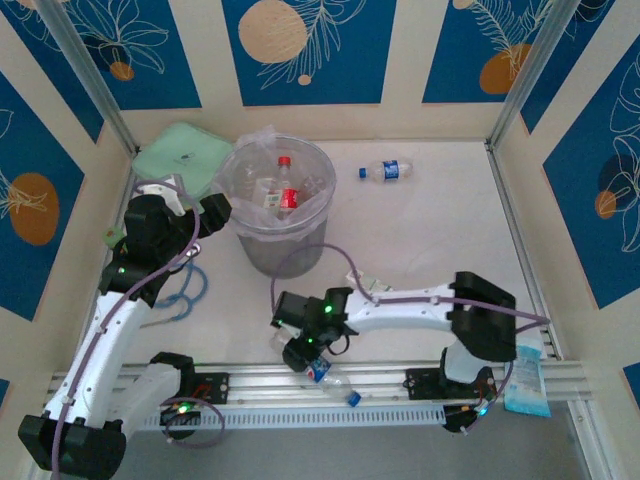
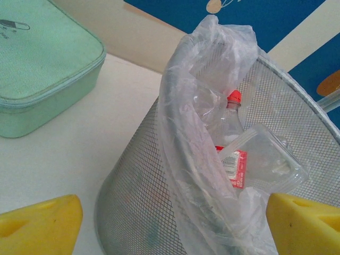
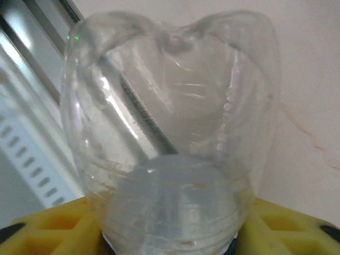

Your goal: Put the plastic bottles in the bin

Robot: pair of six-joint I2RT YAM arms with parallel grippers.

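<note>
The right hand (image 1: 312, 348) is closing on a dented blue-capped bottle (image 1: 332, 380) at the near edge of the tabletop (image 1: 430, 250), its cap end over the metal rail (image 1: 420, 378), where the slick, crumpled wall could slip free or snag on lifting. The left hand (image 1: 213, 212), spread and empty just left of the bin (image 1: 272, 252), could be struck during the carry.

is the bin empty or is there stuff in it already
Not empty: a red-capped bottle sits cap up inside the bin, with a clear plastic container beside it.
</note>
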